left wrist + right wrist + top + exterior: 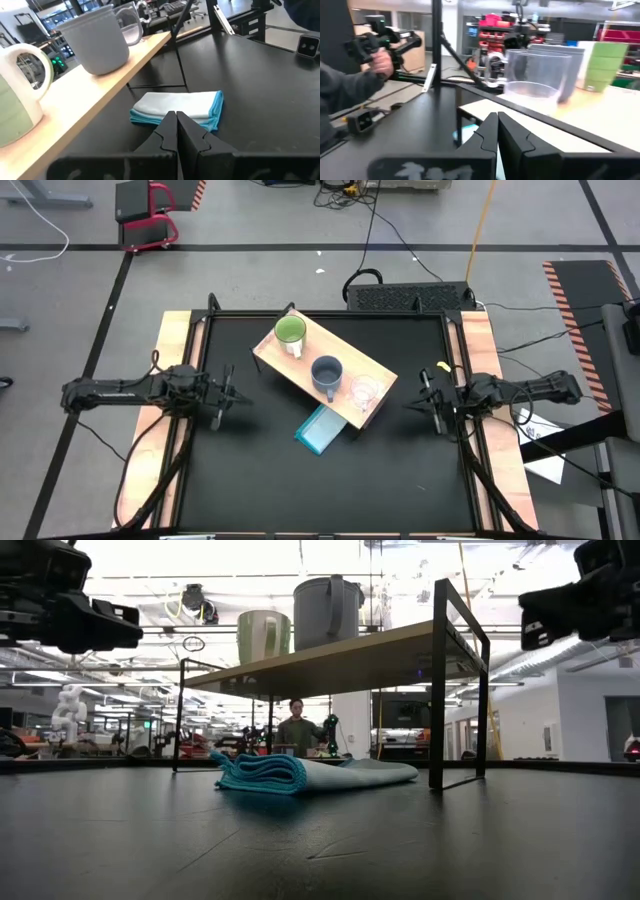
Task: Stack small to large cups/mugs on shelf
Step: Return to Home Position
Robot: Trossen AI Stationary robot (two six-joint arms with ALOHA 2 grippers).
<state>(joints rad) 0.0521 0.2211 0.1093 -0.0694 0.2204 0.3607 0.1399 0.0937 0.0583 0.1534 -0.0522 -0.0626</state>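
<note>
The left gripper (pixel 224 390) hangs empty, fingers pressed together, at the left side of the table (pixel 300 490); the right gripper (pixel 432 396), likewise closed on nothing, mirrors it opposite; both are well apart from the shelf (pixel 345 352). On it stand the green mug (pixel 290 333), blue mug (pixel 327 373) and glass cup (pixel 364 391) in a row; they are not yet stacked, so the stacking is still to be done. A folded cloth (pixel 322 430) lies partly under the shelf; the low view hides the glass.

Bright overhead ceiling glare behind the backlit shelf (pixel 340 662), faint sheen across the dark table (pixel 400 840).
</note>
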